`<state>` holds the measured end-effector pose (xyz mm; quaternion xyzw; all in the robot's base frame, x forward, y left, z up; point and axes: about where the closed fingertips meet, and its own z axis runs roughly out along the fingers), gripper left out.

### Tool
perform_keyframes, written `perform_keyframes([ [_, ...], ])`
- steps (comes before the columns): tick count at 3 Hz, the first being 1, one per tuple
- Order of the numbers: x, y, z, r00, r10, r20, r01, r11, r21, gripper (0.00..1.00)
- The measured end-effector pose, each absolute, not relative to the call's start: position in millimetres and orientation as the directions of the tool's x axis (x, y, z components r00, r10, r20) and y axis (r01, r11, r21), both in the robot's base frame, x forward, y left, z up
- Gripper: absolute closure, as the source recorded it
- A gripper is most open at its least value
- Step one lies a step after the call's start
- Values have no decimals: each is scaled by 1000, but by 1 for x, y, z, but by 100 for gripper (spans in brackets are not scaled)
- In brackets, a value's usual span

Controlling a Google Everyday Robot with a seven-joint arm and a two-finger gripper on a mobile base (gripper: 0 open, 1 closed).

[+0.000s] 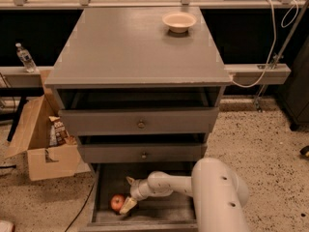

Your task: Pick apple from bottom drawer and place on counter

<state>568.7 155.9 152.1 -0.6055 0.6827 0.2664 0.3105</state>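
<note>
The small red apple [117,202] lies on the floor of the open bottom drawer [164,216], toward its left side. My gripper [129,194] is down inside that drawer, just right of the apple, with one pale fingertip by the apple's lower right and the other above it. The white arm reaches in from the lower right. The grey counter [130,47] tops the cabinet above.
A pale cream bowl [179,21] sits at the back right of the counter. Two shallower drawers [140,124] stand slightly pulled out above the bottom one. An open cardboard box [46,144] sits on the floor at left. A water bottle [24,57] stands on the left ledge.
</note>
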Motion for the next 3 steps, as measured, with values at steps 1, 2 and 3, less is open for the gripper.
perform_keyframes([
  [1, 563, 164, 154, -61, -642, -764, -995, 103, -8, 0],
  [2, 557, 176, 155, -41, -628, -777, -998, 67, -1, 0],
  [3, 551, 184, 152, -33, -628, -777, -999, 40, 11, 0],
])
